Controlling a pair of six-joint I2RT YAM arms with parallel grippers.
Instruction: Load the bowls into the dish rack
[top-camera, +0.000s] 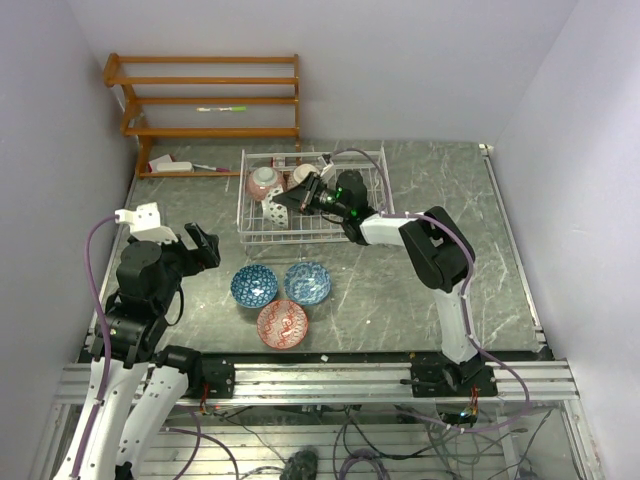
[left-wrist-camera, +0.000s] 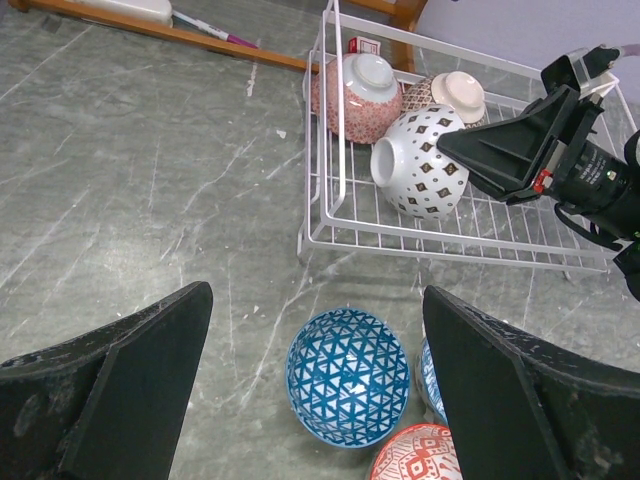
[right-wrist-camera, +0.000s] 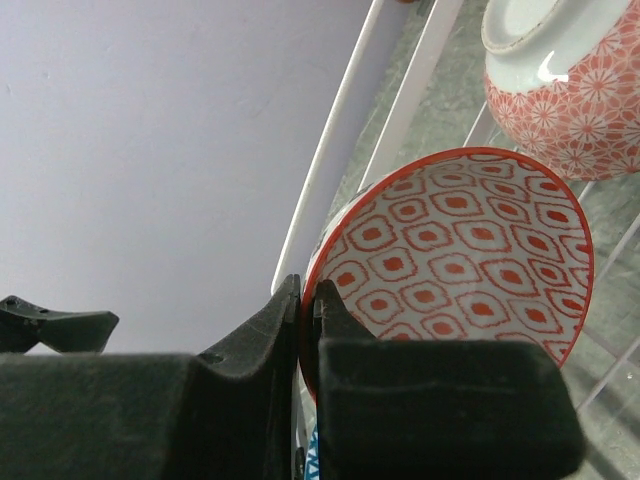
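The right gripper (right-wrist-camera: 308, 300) reaches into the dish rack (left-wrist-camera: 500, 220), its fingers clamped together on the rim of the held bowl (left-wrist-camera: 420, 160). That bowl lies on its side in the near left part of the rack. In the top view its axis runs roughly from 9 to 3 o'clock, with the foot ring toward 9 o'clock and the mouth toward 3 o'clock, facing the gripper. Its outside is white with dark diamonds. The right wrist view shows red ovals and a red rim inside.

Just beyond it, at about 12 o'clock, the red flowered bowl (left-wrist-camera: 355, 95) is tipped over with its foot ring up. The tan bowl (left-wrist-camera: 450, 95) is beside that one, at its 3 o'clock, also foot ring up.

Three bowls stand mouth up on the counter (top-camera: 400, 290), at 6 o'clock from the rack. The left blue bowl (left-wrist-camera: 347, 375) and the right blue bowl (top-camera: 307, 282) are side by side, and the red bowl (top-camera: 282, 323) sits close at their 6 o'clock.

The left gripper (left-wrist-camera: 315, 300) hangs above the counter at about 9 o'clock from the left blue bowl. Its fingers are spread wide apart and hold nothing.
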